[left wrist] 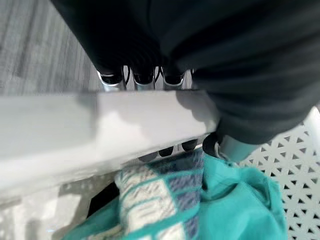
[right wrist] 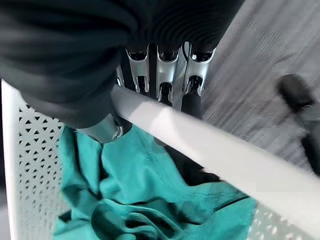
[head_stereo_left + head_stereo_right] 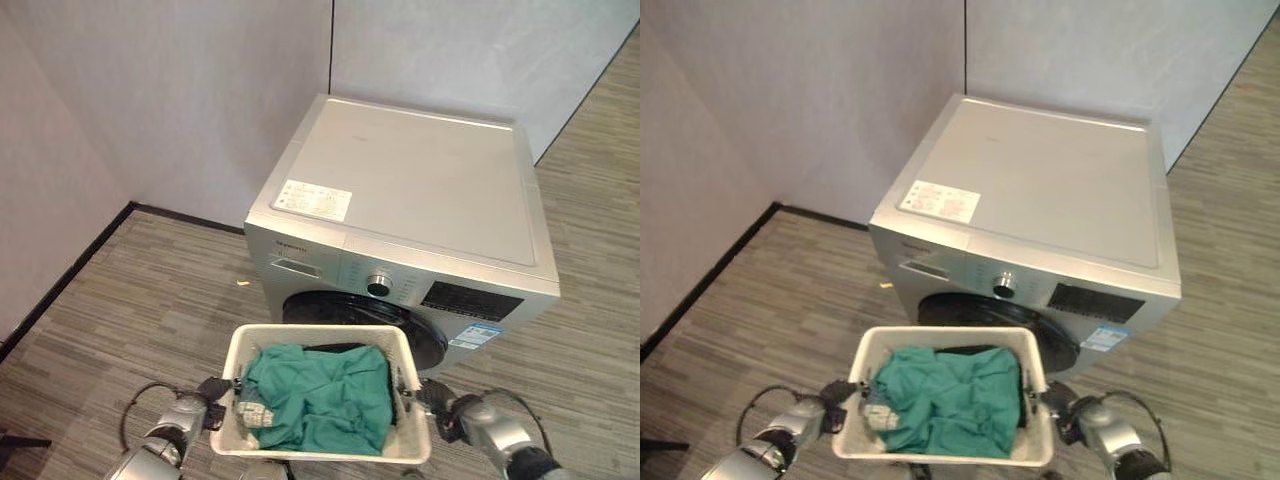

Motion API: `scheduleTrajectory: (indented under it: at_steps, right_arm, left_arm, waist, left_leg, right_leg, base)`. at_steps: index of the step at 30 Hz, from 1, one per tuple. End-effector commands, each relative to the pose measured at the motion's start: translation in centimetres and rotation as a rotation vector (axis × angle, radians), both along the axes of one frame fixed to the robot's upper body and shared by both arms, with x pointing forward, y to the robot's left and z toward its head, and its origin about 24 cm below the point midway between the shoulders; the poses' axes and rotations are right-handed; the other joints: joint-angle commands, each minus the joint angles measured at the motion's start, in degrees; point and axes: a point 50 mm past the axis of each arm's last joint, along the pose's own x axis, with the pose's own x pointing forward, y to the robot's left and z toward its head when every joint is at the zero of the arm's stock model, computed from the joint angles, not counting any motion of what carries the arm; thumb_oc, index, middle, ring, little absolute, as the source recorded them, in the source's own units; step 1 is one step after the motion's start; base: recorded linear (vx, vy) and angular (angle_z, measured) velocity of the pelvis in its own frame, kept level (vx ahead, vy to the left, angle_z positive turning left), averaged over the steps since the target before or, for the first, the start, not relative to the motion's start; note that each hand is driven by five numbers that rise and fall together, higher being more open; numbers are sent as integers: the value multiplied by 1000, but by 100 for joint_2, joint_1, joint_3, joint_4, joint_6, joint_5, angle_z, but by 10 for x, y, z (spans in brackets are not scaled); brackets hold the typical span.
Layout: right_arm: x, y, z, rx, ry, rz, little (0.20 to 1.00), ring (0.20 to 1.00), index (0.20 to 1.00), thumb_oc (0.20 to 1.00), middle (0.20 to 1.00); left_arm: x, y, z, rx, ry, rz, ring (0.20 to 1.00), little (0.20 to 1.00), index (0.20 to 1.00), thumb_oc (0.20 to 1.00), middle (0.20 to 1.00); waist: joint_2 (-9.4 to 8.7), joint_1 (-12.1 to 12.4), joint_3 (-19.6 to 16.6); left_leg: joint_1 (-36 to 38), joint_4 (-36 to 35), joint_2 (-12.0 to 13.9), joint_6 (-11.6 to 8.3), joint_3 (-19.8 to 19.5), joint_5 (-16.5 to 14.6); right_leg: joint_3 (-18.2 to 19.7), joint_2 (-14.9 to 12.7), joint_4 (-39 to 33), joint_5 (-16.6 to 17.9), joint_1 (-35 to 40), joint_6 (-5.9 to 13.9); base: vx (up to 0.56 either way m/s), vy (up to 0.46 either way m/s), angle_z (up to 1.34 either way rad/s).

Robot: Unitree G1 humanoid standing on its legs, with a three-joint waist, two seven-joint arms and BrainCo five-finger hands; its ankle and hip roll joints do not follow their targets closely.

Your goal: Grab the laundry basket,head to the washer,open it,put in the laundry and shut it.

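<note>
Left hand [image 1: 150, 75] and right hand [image 2: 165, 70] both clamping white laundry basket [image 3: 320, 338] rims, 1 per side; teal laundry [image 3: 320, 395] lying inside; washer [image 3: 420, 190] door closed, just beyond basket.

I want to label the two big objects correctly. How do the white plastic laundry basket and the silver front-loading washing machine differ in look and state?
The white plastic laundry basket is open on top with perforated walls; the silver front-loading washing machine has a flat solid top. The basket is carried, the left hand and right hand curled over its rim; the washer stands on the floor. The basket shows green laundry; the washer's dark round door looks shut.
</note>
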Motion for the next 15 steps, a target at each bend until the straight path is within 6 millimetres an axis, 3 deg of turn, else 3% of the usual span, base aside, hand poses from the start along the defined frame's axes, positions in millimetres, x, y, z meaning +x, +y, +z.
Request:
scheduleTrajectory:
  at_steps: [1,7,10,15]
  right_arm:
    - [17,58,22,275,-78,264,200,200,200,200,200]
    - [19,89,26,301,-85,393,200,200,200,200,200]
    - [34,128,42,317,-144,526,200,200,200,200,200]
    - [58,171,63,277,-203,649,200,200,200,200,200]
  left_arm:
    - [23,-15,11,-125,-117,65,200,200,200,200,200]
    - [-1,-6,-2,-122,-53,117,200,200,200,200,200]
    - [-9,8,-3,-97,-34,178,200,200,200,200,200]
    - [-13,29,1,-26,2,198,200,200,200,200,200]
  waist:
    - [-38,296,-67]
    - [40,476,-236]
    - [70,656,-306]
    - [97,912,-470]
  left_leg:
    - [107,98,260,-447,61,-86]
    - [88,89,275,-475,-83,-52]
    - [77,105,261,-487,-203,-50]
    - [80,117,206,-473,-379,-75]
  right_leg:
    - [-109,-34,-251,664,8,-9]
    - [-400,-21,-388,594,238,-12]
    - [-478,-14,-389,540,344,-27]
    - [-522,-27,-385,487,503,-48]
  base:
    - [36,-7,26]
    - [32,-19,7]
    - [46,-20,11]
    - [70,-3,21]
